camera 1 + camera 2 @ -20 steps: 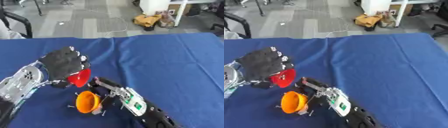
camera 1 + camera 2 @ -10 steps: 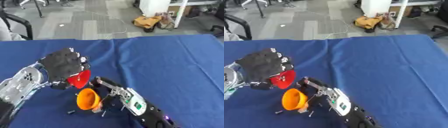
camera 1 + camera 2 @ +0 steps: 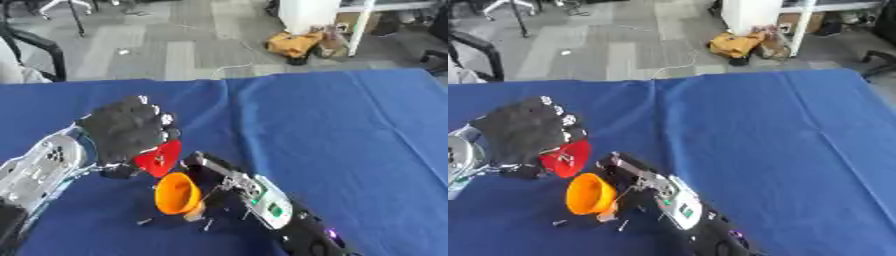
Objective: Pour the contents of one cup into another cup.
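- The table, covered in a blue cloth, fills the lower part of both views, with a grey floor beyond its far edge.
- The right arm comes up from the bottom edge, black with a white and green panel on the forearm.
- The left arm, silver and black, enters from the lower left.
- The left hand shows its black back, and its fingers are curled round the red cup, holding it tipped on its side above the table.
- The right hand reaches to the orange cup; its fingers lie against the cup's right side and seem to grip it, though just how far they close I cannot tell.
- The orange cup is tilted, its open mouth turned toward the left and slightly up, directly below and just beside the red cup.
- The red cup's rim hangs right over the orange cup's mouth; whether the two touch cannot be made out.
- Several small dark bits lie scattered on the cloth beside the orange cup's base, some thin and pale like screws.
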`<state>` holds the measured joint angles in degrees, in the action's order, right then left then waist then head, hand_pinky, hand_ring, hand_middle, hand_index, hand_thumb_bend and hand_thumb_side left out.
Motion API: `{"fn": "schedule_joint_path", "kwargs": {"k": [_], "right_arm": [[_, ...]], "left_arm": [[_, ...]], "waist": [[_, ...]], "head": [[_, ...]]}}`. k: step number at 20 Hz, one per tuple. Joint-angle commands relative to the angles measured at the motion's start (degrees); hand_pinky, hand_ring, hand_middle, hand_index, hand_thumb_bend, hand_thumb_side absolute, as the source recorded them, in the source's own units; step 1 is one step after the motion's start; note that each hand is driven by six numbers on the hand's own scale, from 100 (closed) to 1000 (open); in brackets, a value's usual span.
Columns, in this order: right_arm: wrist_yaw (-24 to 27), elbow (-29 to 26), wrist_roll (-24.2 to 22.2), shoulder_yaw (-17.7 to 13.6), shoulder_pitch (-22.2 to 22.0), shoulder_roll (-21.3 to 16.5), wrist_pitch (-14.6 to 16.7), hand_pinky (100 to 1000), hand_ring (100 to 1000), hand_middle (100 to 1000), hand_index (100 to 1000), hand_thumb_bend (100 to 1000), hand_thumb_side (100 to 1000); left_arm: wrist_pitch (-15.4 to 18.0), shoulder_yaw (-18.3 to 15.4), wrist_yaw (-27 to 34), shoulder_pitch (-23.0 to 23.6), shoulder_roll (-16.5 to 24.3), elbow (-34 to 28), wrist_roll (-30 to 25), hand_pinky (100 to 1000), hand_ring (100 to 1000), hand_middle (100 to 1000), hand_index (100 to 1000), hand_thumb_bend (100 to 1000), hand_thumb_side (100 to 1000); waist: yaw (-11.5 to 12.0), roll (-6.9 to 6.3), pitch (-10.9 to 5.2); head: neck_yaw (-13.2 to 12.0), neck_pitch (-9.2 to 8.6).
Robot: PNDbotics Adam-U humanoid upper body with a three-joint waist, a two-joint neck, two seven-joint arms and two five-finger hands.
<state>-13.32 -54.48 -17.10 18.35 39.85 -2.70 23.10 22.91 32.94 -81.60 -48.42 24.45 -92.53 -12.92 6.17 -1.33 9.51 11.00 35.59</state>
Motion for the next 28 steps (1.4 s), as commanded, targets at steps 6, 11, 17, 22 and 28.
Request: {"fn": "schedule_joint_path", "kwargs": {"k": [6,11,17,22,28], "right_arm": [[-0.4,3.9,0.5,-1.1,-0.6,-1.3,-0.9,520,319,184,439,665,100],[-0.6,4.0,0.4,-1.1,-0.7,-1.2,-0.8,521,319,184,439,665,100],[-0.5,4.1,0.3,-1.2,-0.6,-1.2,-0.7,522,319,184,440,664,100],[-0.7,4.2,0.4,-1.3,-0.6,-1.2,-0.7,523,320,184,440,664,100],[-0.8,4.4,0.4,-1.4,-0.6,-1.2,-0.6,523,320,184,440,664,100]], "left_arm": [[3.3,-0.3,-5.5,-1.1,1.7,-1.8,0.8,106,205,265,682,316,196],[3.7,-0.4,-6.7,-1.1,1.6,-1.5,1.4,106,205,264,682,312,196],[4.5,-0.2,-9.5,-1.3,1.8,-2.3,2.0,112,210,264,684,313,195],[5.8,0.1,-13.2,-1.5,2.1,-3.0,2.7,116,213,265,686,314,195],[6.0,0.0,-15.3,-1.5,2.1,-2.9,3.9,119,214,265,686,312,196]], "waist": [[-0.3,-0.16,-0.47],[-0.3,-0.12,-0.45],[-0.3,-0.13,-0.51],[-0.3,-0.13,-0.53],[-0.3,-0.13,-0.52]], "head": [[0.2,-0.61],[0.3,-0.59],[0.3,-0.67],[0.3,-0.76],[0.4,-0.79]]}}
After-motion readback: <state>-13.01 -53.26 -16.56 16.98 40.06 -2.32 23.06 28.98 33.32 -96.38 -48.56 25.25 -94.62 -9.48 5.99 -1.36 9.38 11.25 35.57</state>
